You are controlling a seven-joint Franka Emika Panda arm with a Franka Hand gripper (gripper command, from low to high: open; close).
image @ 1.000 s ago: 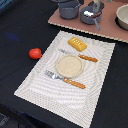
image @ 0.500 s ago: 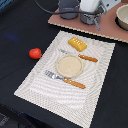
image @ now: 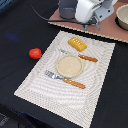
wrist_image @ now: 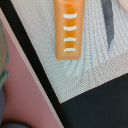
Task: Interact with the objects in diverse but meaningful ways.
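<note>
A red round tomato (image: 35, 53) lies on the black table, off the exterior view's left edge of the striped placemat (image: 45, 85). The yellow-orange ridged bread block (image: 77, 44) lies on the mat's far part; it also shows in the upper middle of the wrist view (wrist_image: 70, 27). My gripper (image: 93, 23) hangs from the white wrist over the pinkish board, just beyond the bread block and apart from it. Its fingers are too small and dark to read, and they do not show in the wrist view. The sausage and the bottle are out of view.
A round tan plate (image: 69, 65) sits mid-mat between an orange-handled fork (image: 65, 80) and knife (image: 83, 56). Two grey pots (image: 67, 8) (image: 122, 16) stand on the pinkish board (image: 107, 31) at the back. The board's edge shows in the wrist view (wrist_image: 22, 92).
The white wrist has come down into the exterior view from the top edge, toward the far side of the mat. Nothing on the mat has moved.
</note>
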